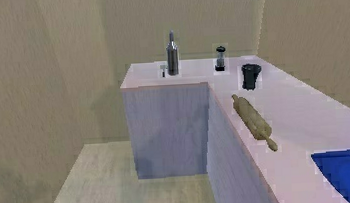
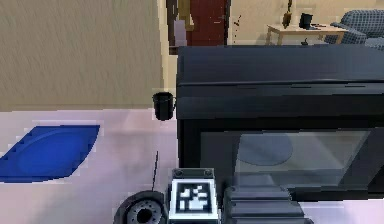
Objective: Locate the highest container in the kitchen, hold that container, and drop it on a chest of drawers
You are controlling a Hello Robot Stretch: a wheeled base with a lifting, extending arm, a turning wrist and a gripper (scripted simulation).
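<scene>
Kitchen counter [image 1: 304,108]: my gripper [image 2: 152,190], load impossible to tell, dark cup [image 2: 163,104] at twelve o'clock; I judge tall bottle [image 1: 171,55] higher, aim there.

pale pinkish L-shaped bench [image 1: 304,108], forward frame right half | tan wooden rolling pin [image 1: 254,120] lying diagonally on it, centre-right | flat blue rectangle [image 1: 342,171], lower right corner | large black glass-door microwave [image 2: 280,100], arm side frame right

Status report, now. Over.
Hand at the counter, load cannot be told. Dark cup beyond it; tall dark bottle at the counter's far corner. Black microwave close on the arm side view's right.
</scene>
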